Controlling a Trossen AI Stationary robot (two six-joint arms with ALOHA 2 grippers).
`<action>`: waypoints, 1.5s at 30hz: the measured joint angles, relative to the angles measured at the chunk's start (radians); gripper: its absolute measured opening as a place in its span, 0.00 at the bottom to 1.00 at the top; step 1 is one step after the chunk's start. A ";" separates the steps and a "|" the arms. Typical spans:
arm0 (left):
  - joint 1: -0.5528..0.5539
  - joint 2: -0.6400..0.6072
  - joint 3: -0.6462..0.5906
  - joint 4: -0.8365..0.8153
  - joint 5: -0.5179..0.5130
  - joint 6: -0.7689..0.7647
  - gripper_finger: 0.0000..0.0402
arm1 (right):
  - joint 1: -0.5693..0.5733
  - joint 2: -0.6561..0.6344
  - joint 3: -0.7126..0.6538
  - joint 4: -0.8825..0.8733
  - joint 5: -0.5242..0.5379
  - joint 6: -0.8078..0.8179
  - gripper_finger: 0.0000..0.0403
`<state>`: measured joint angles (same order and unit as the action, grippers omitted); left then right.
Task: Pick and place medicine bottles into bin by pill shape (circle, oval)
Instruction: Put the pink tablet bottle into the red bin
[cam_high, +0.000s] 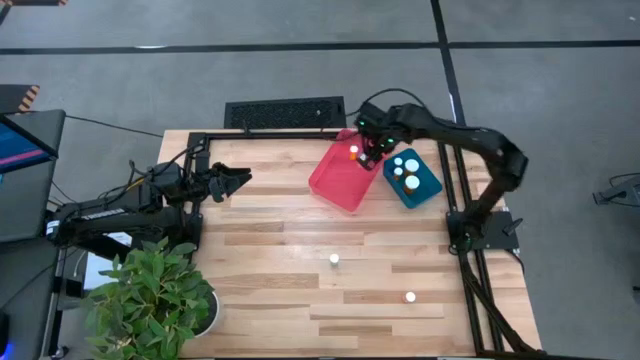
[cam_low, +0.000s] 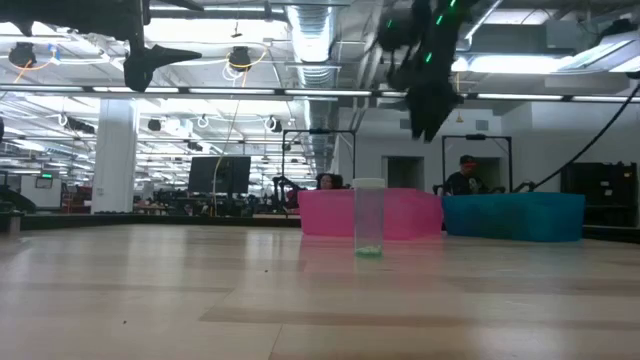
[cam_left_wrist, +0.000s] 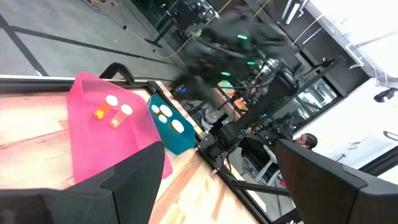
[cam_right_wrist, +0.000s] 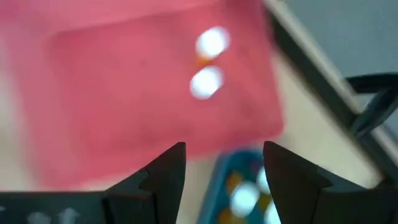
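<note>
1. The left gripper (cam_high: 240, 178) hovers above the left part of the pale wooden-plank table (cam_high: 270, 300), beside a leafy green potted plant (cam_high: 150, 295); its dark fingers stand apart with nothing between them.
2. Two small white-capped medicine bottles stand loose on the near half of the table: one near the middle (cam_high: 334, 260), another (cam_high: 410, 296) further right and closer to the front edge. In the low view a clear bottle (cam_low: 368, 218) stands upright, probably one of these two.
3. The pink translucent plastic bin (cam_high: 335, 180) sits tilted at the far middle, with two orange-bodied, white-capped bottles (cam_left_wrist: 112, 107) standing in it.
4. The right gripper (cam_high: 373, 148) hangs over the seam between the two bins, jaws spread and empty.
5. The teal plastic bin (cam_high: 428, 188), touching the pink one, holds several white-capped bottles (cam_high: 405, 168).
</note>
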<state>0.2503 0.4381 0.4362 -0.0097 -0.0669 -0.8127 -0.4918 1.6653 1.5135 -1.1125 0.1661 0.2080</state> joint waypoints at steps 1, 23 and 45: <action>0.000 0.000 0.000 0.000 0.000 0.000 0.75 | 0.023 -0.031 0.000 -0.036 -0.032 0.005 0.55; 0.000 0.000 0.000 -0.003 0.000 -0.021 0.75 | 1.192 -0.188 0.000 -0.312 -0.087 1.049 0.65; 0.000 0.000 0.000 -0.002 -0.024 -0.012 0.75 | 1.369 -0.027 -0.245 -0.049 0.037 1.080 0.81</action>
<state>0.2504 0.4385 0.4366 -0.0120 -0.0910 -0.8249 0.8774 1.6382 1.2685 -1.1610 0.2026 1.2879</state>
